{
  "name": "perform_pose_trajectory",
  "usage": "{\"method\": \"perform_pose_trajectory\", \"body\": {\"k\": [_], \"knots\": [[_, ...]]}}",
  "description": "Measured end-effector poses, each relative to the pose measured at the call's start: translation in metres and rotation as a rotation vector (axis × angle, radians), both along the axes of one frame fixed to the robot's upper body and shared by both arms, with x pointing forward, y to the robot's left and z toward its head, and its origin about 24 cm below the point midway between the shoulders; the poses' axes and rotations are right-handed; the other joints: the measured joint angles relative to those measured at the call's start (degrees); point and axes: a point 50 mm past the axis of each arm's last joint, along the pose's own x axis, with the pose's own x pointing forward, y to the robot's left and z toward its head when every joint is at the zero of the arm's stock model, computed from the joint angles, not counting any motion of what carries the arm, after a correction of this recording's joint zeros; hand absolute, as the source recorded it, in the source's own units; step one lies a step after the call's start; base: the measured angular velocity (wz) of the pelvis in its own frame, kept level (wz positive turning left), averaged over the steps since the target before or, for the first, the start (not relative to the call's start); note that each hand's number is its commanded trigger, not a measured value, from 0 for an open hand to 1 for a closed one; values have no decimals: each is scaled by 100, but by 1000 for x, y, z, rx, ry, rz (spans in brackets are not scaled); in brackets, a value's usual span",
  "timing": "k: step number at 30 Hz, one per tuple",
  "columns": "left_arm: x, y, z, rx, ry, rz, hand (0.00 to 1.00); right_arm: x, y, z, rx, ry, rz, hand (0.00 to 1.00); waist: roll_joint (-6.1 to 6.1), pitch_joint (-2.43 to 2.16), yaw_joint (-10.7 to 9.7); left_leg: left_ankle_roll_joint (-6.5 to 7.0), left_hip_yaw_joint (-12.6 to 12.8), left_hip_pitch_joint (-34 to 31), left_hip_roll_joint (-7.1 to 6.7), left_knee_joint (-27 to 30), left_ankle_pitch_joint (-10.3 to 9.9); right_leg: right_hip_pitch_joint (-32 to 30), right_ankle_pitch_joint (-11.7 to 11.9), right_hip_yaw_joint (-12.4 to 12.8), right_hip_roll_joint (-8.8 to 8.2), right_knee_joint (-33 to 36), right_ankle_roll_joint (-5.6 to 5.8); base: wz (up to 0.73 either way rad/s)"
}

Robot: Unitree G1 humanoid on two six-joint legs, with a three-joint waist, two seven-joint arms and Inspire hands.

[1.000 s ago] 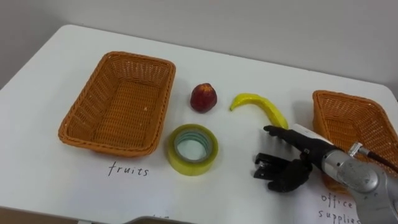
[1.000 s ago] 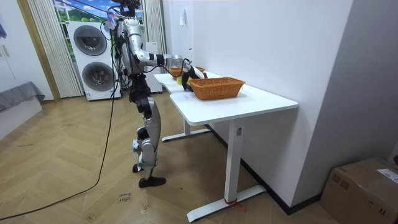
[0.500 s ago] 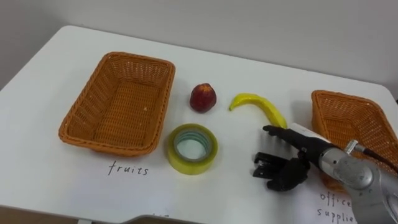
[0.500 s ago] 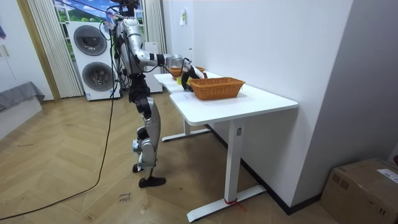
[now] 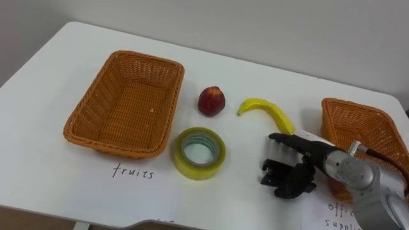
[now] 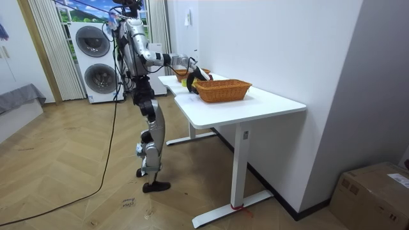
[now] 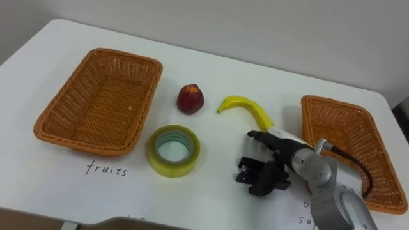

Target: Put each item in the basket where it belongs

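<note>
**Right hand open and empty by the banana; fruit and tape lie outside the baskets**

The robot stands upright at the long front side of the white surface, with two stacked washing machines behind it, and reaches one arm out over the top.

From its head, the left basket sits toward the surface's left edge. The right basket sits against the right edge. Between them, on the bare surface, lie three things:

- The red fruit lies just beside the left basket's right rim.
- The banana lies to the right of the fruit, apart from it.
- The roll of tape lies flat nearer the front edge, touching or almost touching the left basket's front right corner (I cannot tell which).

The right hand is low over the surface toward the front edge, between the banana's nearer end and the right basket. Its fingers are open, its thumb points out to the left, and it grips nothing. A handwritten label sits in front of the left basket.
</note>
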Motion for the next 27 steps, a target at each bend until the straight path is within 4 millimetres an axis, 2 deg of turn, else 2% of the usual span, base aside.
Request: {"method": "perform_pose_trajectory", "body": {"k": [14,15,16,27], "knots": [[0,3,1,37,26,17,0,0,0,-1,3,10,-14,0,1,4,5,0,-10,9,-1,-2,0,11,1,0,-1,1,-1,0],[0,3,1,36,28,17,0,1,0,-1,3,11,-12,79,1,4,1,0,-10,9,-1,-2,0,11,1,0,-1,1,-1,0],[0,3,1,35,30,17,0,1,1,-1,3,11,-12,98,0,4,1,0,-10,9,-1,-2,0,11,1,0,0,0,-1,0],[1,3,1,34,31,19,0,13,0,5,-29,-41,-34,100,-14,10,9,0,-9,10,-3,-18,0,6,1,-1,5,-8,-1,0]]}}
